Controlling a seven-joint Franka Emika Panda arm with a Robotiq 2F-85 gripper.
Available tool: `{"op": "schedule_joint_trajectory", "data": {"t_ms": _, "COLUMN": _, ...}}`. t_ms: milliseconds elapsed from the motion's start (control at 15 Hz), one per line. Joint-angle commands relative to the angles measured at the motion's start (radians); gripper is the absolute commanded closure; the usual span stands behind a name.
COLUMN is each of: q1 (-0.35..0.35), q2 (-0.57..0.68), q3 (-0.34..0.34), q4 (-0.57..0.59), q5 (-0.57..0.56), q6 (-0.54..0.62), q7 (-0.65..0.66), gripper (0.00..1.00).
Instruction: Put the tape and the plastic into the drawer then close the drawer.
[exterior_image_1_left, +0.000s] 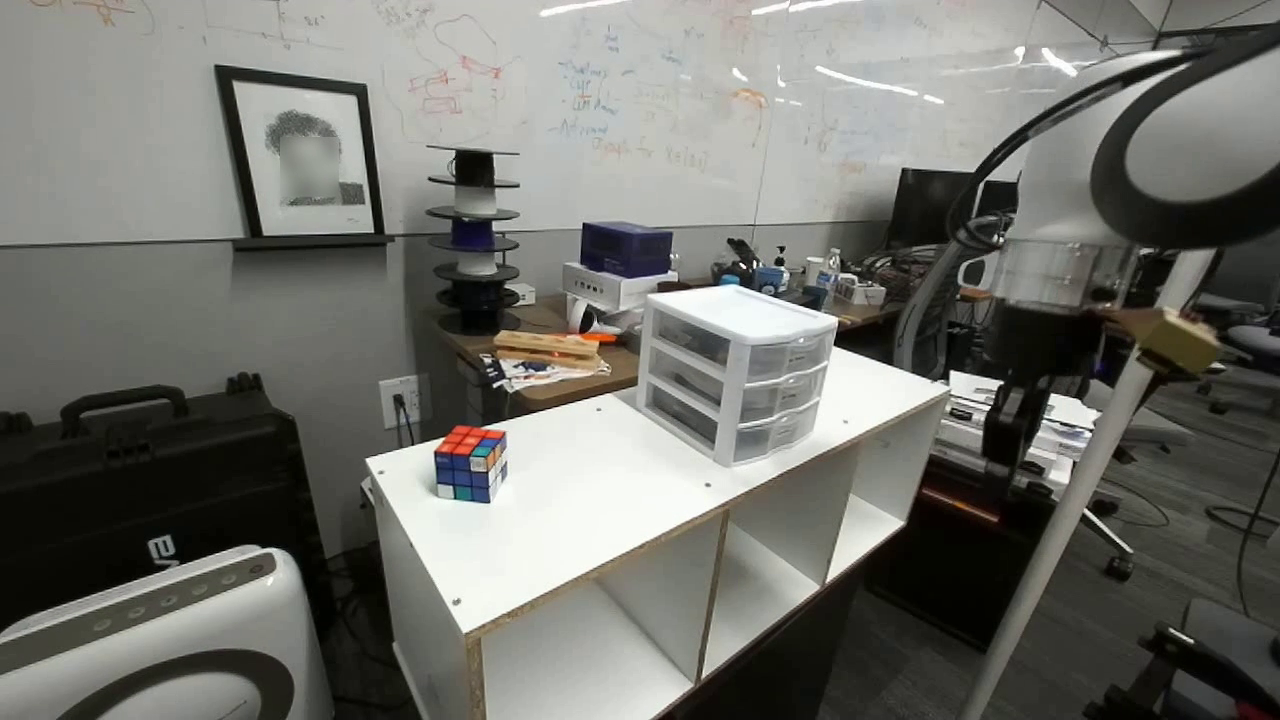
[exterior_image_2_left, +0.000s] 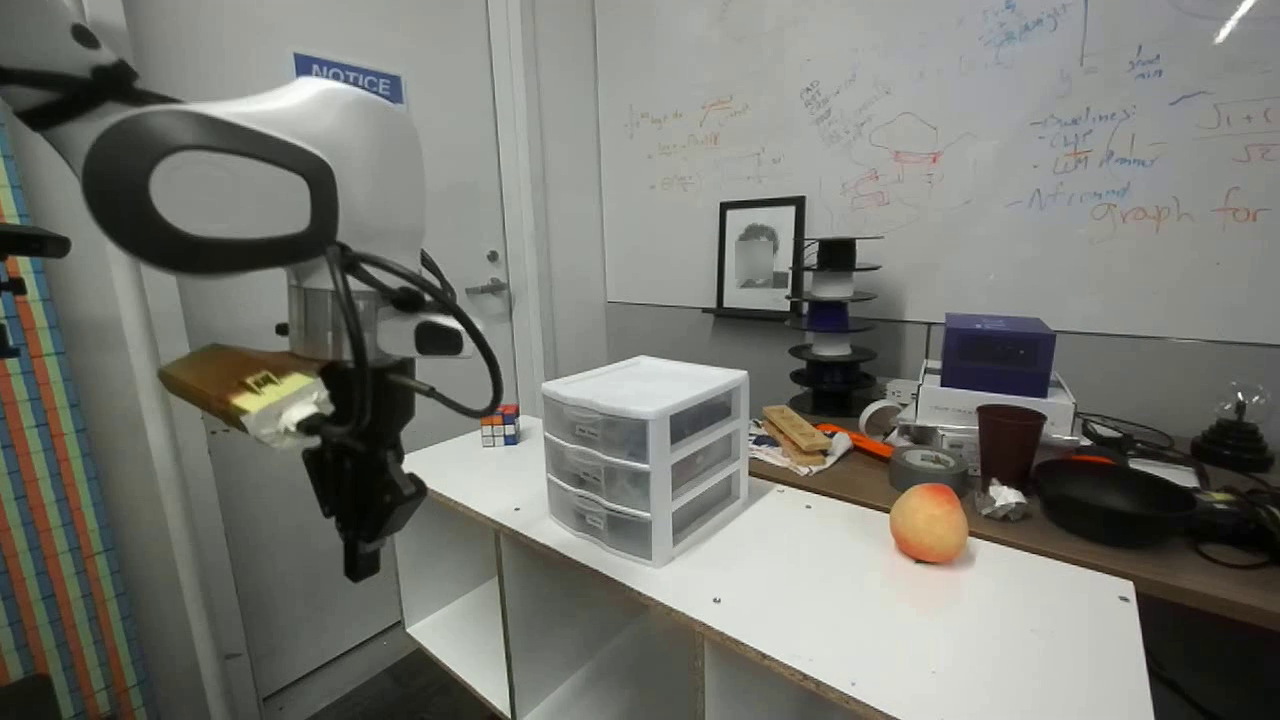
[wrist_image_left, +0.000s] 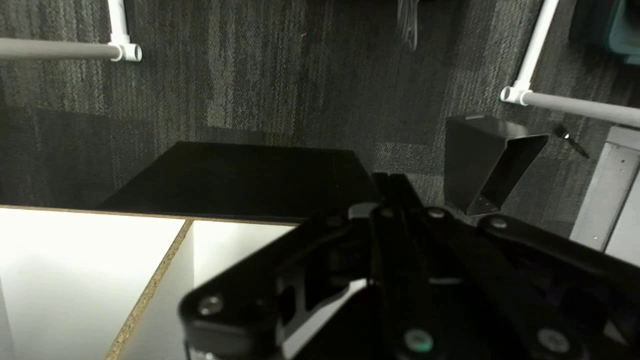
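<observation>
The drawer (exterior_image_1_left: 778, 432) is the middle translucent drawer of a small white three-drawer unit and is closed; it also shows in an exterior view (exterior_image_2_left: 600, 520). The drawers above and below it are closed too. My gripper (exterior_image_2_left: 362, 565) hangs beside the white shelf, apart from the unit, pointing down. In the wrist view its fingertips (wrist_image_left: 391, 177) are together with nothing between them. A grey tape roll (exterior_image_2_left: 928, 470) and a crumpled shiny piece (exterior_image_2_left: 1000, 500) lie on the desk behind; I cannot tell whether these are the task's tape and plastic. The drawer's contents are not discernible.
The drawer unit stands on a white shelf top (exterior_image_1_left: 570, 520) with a Rubik's cube (exterior_image_1_left: 470, 464) and a peach (exterior_image_2_left: 928, 523). A brown desk (exterior_image_2_left: 860, 490) behind holds boxes, a cup (exterior_image_2_left: 1008, 445) and a black pan (exterior_image_2_left: 1115, 500). A white pole (exterior_image_1_left: 1065, 520) stands near the arm.
</observation>
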Motion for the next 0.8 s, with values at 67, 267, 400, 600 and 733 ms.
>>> {"op": "schedule_joint_trajectory", "data": {"t_ms": 67, "q1": 0.094, "q2": -0.29, "q3": -0.11, "q4": 0.028, "q5": -0.083, "q6": -0.341, "q7": 0.026, "gripper": 0.93}}
{"op": "schedule_joint_trajectory", "data": {"t_ms": 267, "q1": 0.132, "q2": -0.452, "q3": -0.127, "q4": 0.076, "q5": -0.129, "q6": -0.499, "q7": 0.025, "gripper": 0.92}}
{"op": "schedule_joint_trajectory", "data": {"t_ms": 400, "q1": 0.154, "q2": -0.537, "q3": -0.121, "q4": 0.129, "q5": -0.148, "q6": -0.589, "q7": 0.039, "gripper": 0.93}}
{"op": "schedule_joint_trajectory", "data": {"t_ms": 600, "q1": 0.191, "q2": -0.622, "q3": -0.12, "q4": 0.216, "q5": -0.155, "q6": -0.696, "q7": 0.046, "gripper": 0.66}}
{"op": "schedule_joint_trajectory", "data": {"t_ms": 733, "q1": 0.2, "q2": -0.6, "q3": -0.133, "q4": 0.194, "q5": -0.153, "q6": -0.669, "q7": 0.046, "gripper": 0.84}}
